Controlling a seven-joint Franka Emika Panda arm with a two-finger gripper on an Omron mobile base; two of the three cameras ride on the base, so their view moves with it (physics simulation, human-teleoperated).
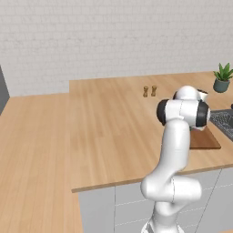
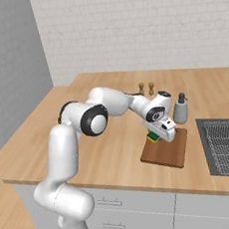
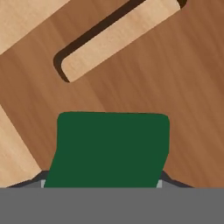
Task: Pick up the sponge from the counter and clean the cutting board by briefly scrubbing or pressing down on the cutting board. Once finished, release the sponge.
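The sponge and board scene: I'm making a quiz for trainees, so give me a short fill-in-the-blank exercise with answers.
1. The gripper is shut on the ____.
2. The sponge is held over the dark brown cutting ____.
3. The cutting board lies on the counter next to the ____ with the wire rack.
4. The top of the sponge is dark ____.

Answers: sponge; board; sink; green

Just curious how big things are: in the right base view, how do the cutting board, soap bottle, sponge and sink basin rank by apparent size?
1. Sink basin, cut off by the frame edge
2. Cutting board
3. Soap bottle
4. Sponge, partly hidden under the gripper
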